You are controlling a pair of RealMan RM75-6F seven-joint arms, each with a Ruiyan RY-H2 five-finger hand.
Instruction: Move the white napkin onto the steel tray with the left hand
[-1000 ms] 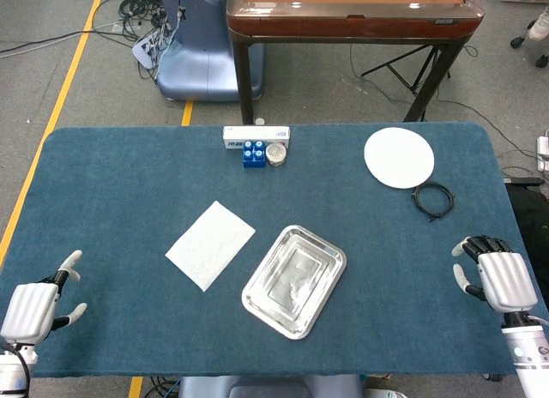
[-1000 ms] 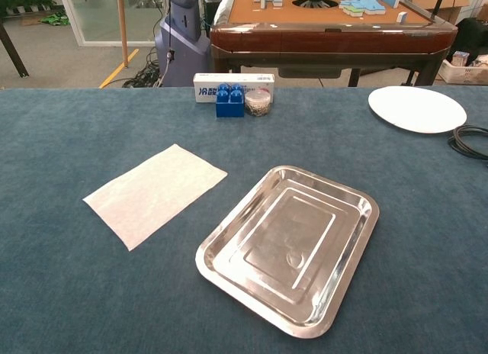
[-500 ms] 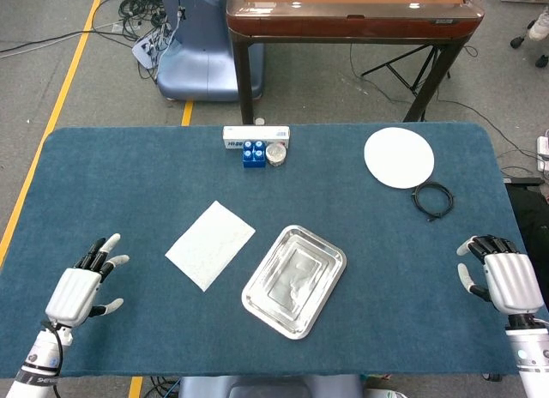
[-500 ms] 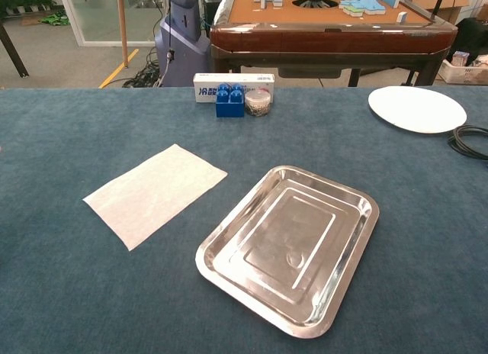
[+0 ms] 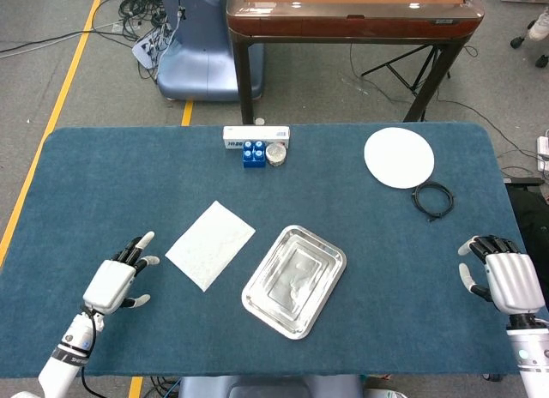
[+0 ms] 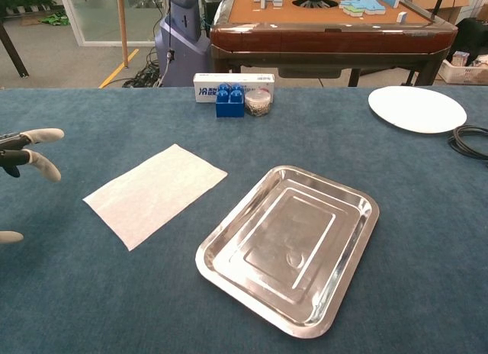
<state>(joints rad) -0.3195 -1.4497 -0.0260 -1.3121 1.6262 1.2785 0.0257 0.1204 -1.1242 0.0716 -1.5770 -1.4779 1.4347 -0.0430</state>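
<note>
The white napkin (image 5: 211, 244) (image 6: 155, 192) lies flat on the blue table cloth, left of the steel tray (image 5: 294, 280) (image 6: 290, 243). The tray holds nothing. My left hand (image 5: 116, 282) hovers just left of the napkin with its fingers spread, holding nothing; only its fingertips (image 6: 34, 149) show at the left edge of the chest view. My right hand (image 5: 504, 279) is at the table's right edge, far from the tray, its fingers loosely curled and holding nothing.
At the back centre stand a white box (image 5: 256, 135), a blue block (image 5: 253, 153) (image 6: 229, 100) and a small jar (image 5: 276, 153) (image 6: 258, 103). A white plate (image 5: 399, 157) (image 6: 417, 108) and a coiled black cable (image 5: 433, 199) lie at the back right.
My left hand has moved right and forward across the cloth, from the near left corner to just beside the napkin, and its fingertips now enter the chest view. The right hand barely moved.
</note>
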